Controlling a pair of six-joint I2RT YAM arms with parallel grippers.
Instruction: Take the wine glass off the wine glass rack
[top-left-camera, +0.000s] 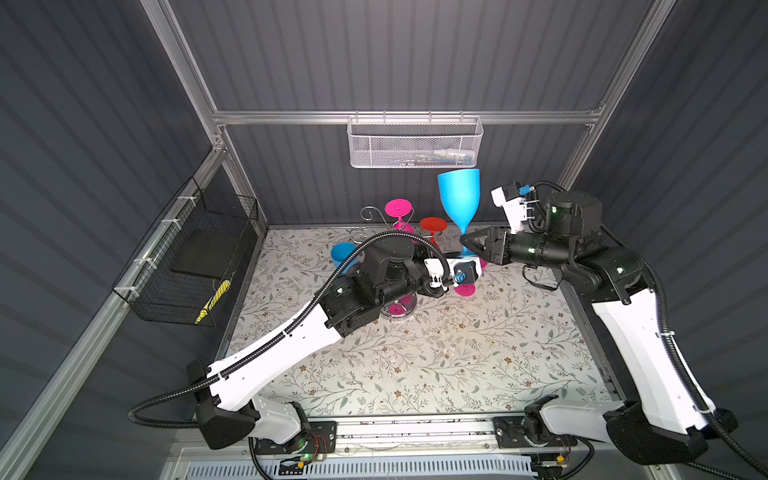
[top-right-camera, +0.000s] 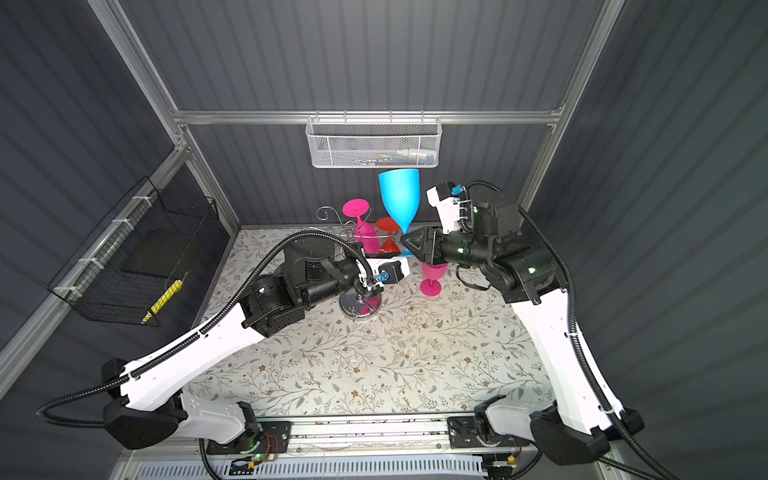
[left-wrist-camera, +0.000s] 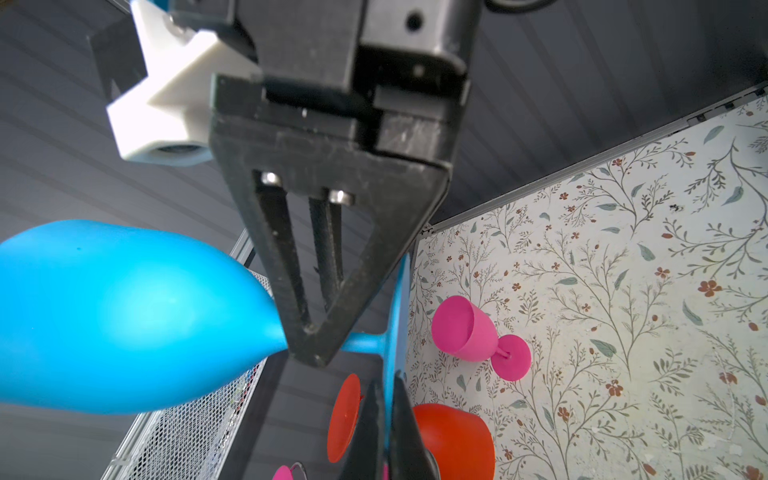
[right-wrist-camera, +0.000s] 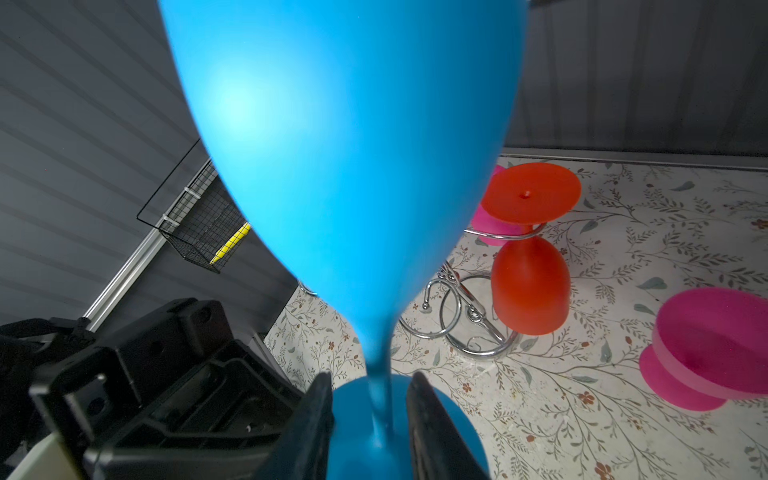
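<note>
Right tool (top-left-camera: 463, 241) reaches in level from the right in both top views, its tip at the thin stem of the blue wine glass (top-left-camera: 459, 199), which stands upright, bowl uppermost, clear of the wine glass rack (top-left-camera: 370, 216) and just to that rack's right. The glass's long axis is vertical, and the tool crosses it at roughly a right angle. The left arm's own tool is hidden under its wrist camera here. A red glass (top-left-camera: 433, 226) hangs inverted on the rack, and a pink glass (top-right-camera: 434, 276) stands upright on the flowered desk (top-left-camera: 457, 353).

From the left wrist view, the left tool (left-wrist-camera: 388, 399) is clamped on the rim of the glass's round foot, with the right tool's tip across the stem between bowl and foot.

From the right wrist view, the right tool's 2 jaws stand apart, 1 on each side of the stem, with a gap showing on at least 1 side; they are not yet gripping. The chrome rack sits beyond, well apart from the blue glass.

Judged from this, the handover depends on the right tool closing squarely on the vertical stem before the foot is released.
</note>
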